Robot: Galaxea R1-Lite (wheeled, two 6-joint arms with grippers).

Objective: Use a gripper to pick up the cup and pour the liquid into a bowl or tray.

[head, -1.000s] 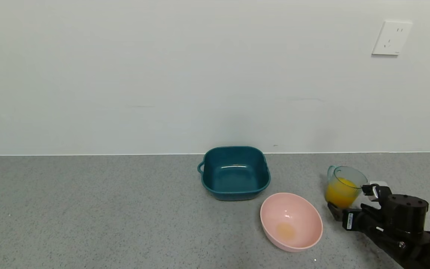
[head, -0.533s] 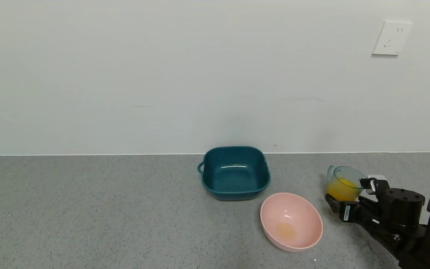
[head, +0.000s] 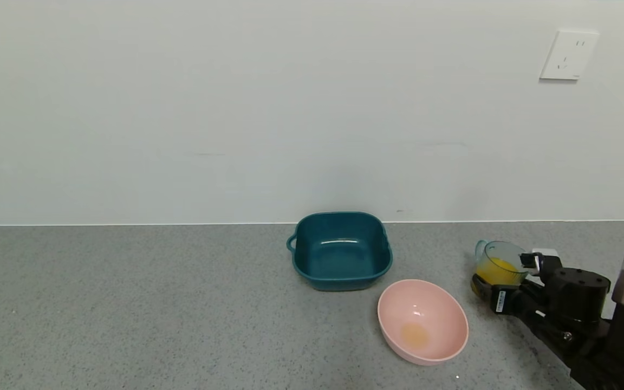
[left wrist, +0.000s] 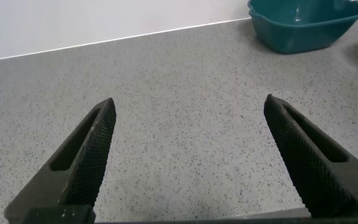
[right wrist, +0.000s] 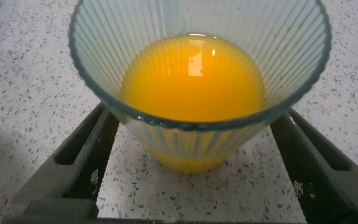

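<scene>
We see the cup [head: 499, 264] standing upright on the grey speckled counter [head: 155, 309] at the far right, to the right of the pink bowl [head: 423, 320] and clear of it. The orange juice [right wrist: 192, 78] fills the lower part of the cup and lies level. Our right gripper [head: 501, 281] reaches in from the right edge of the head view, low over the counter, with one finger on each side of the cup. In the right wrist view the two black fingers [right wrist: 79, 165] flank the cup's ribbed wall with the jaws spread; we see a gap between each finger and the narrow lower part of the cup, so the gripper sits around the cup without clamping it. The cup's handle [head: 480, 248] points away from the gripper, toward the wall [head: 236, 108]. The pink bowl sits upright on the counter with a small orange-yellow patch at its bottom. Behind it and slightly to the left, near the wall, stands the dark teal tub [head: 340, 250], just beside the bowl but apart from it. Our left gripper [left wrist: 188, 158] appears only in its own wrist view, hovering well above bare counter with its fingers wide apart, the teal tub far off toward one corner. A white outlet [head: 568, 54] is on the wall above the cup.
</scene>
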